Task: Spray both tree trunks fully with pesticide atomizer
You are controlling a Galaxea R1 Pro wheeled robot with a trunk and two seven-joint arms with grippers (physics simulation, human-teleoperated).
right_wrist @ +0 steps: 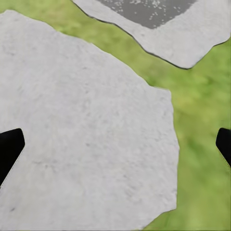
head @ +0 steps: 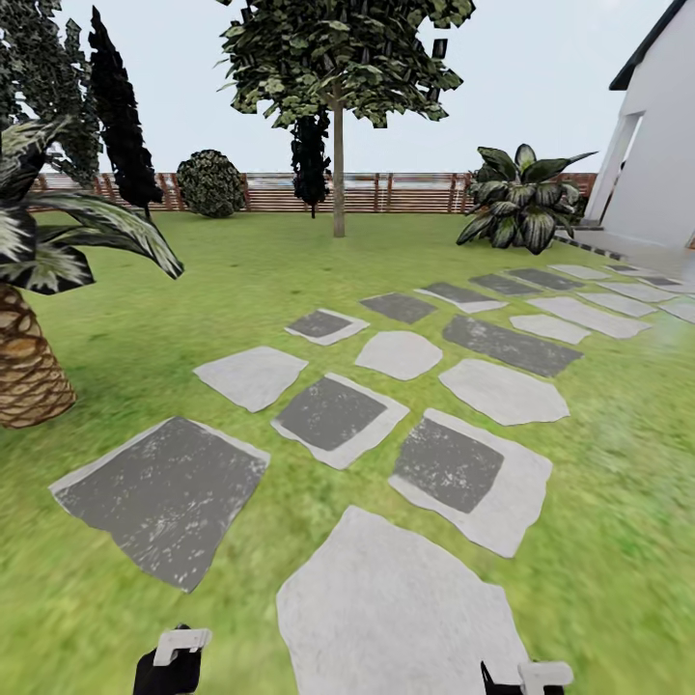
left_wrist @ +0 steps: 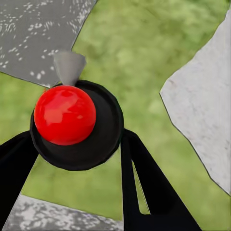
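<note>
Left end effector (left_wrist: 77, 159) grips the atomizer (left_wrist: 72, 120) between its fingers.

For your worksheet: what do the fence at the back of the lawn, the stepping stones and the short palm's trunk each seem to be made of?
Fence: looks like wood, brown horizontal slats between posts, matt.
Stepping stones: apparently stone, irregular flat slabs, pale grey and rough; some carry darker speckled patches.
Palm trunk: natural bark, brown overlapping scales in rings, fibrous-looking.
All are rendered, so the textures only suggest these materials.

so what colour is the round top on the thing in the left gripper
Glossy red cap on a black body, clearest in the left wrist view.
</note>
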